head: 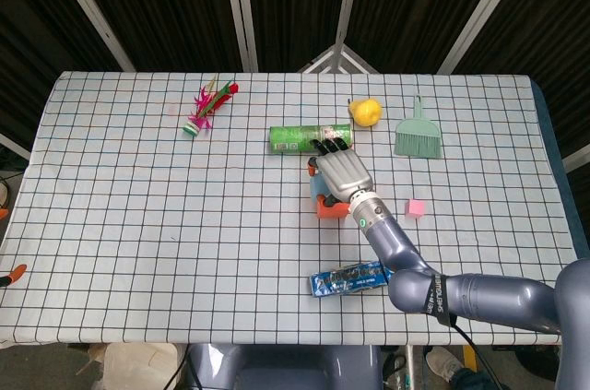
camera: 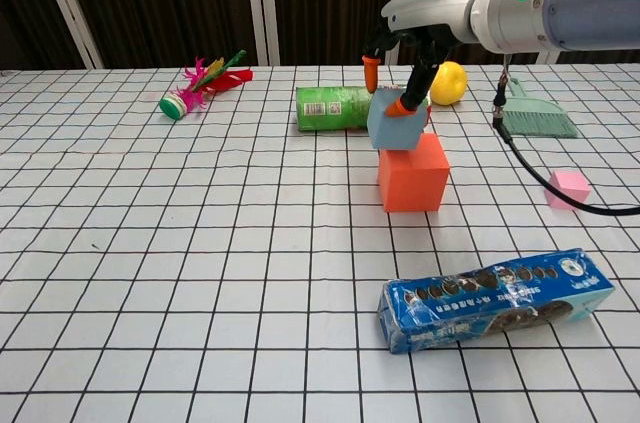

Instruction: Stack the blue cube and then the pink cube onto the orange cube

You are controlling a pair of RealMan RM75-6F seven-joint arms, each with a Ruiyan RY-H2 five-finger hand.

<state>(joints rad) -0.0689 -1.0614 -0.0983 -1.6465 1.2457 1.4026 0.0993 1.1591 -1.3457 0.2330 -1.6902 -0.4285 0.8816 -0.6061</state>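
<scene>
My right hand (camera: 405, 58) reaches in from the right and pinches the blue cube (camera: 398, 124) from above. The cube is tilted and sits over the back left part of the orange cube (camera: 412, 175); I cannot tell whether the two touch. In the head view my right hand (head: 341, 173) covers part of the blue cube, and of the orange cube only the near edge (head: 325, 208) shows. The pink cube (camera: 567, 188) lies alone on the cloth to the right, also visible from the head camera (head: 416, 208). My left hand's fingertips show at the left edge of the head view.
A green can (camera: 335, 108) lies on its side just behind the stack. A yellow lemon (camera: 449, 83) and a green brush (camera: 535, 115) are at the back right. A blue cookie pack (camera: 495, 298) lies in front. A feathered shuttlecock (camera: 200, 83) is at the back left.
</scene>
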